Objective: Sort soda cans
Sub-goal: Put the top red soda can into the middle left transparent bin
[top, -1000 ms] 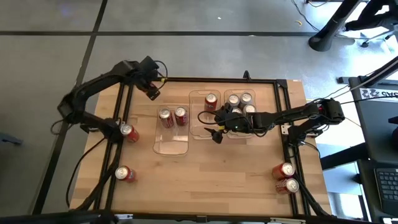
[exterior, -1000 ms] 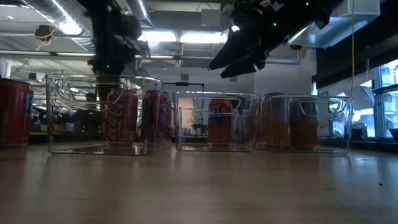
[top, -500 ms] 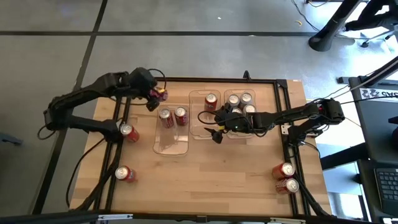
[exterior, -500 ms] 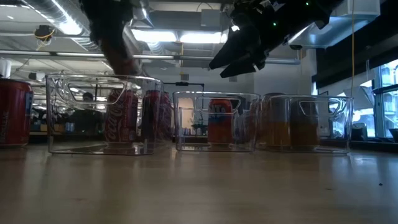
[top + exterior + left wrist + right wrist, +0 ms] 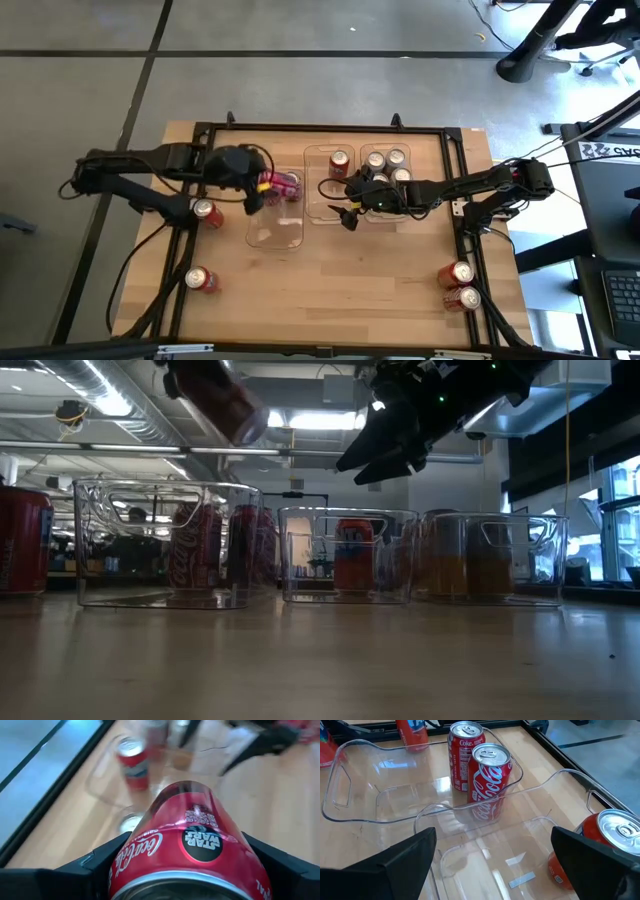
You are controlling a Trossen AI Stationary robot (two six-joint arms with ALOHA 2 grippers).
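Transport step: your left gripper [image 5: 262, 183] holds a red can [image 5: 187, 845] between its fingers, tilted, above the left tray [image 5: 275, 235], where two red cans [image 5: 480, 762] stand. Right gripper [image 5: 347, 215] waits over the middle tray [image 5: 325, 215], fingers wide, empty. Next: upright the can, lower into free space, release.

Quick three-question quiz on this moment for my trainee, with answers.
1. True or false: the left end effector is empty.
2. How many cans stand in the middle tray?
3. How many loose cans stand on the table, outside the trays? A two, B four, C six.

Key:
1. False. It grips a red can above the left-hand tray.
2. Only one can.
3. B.
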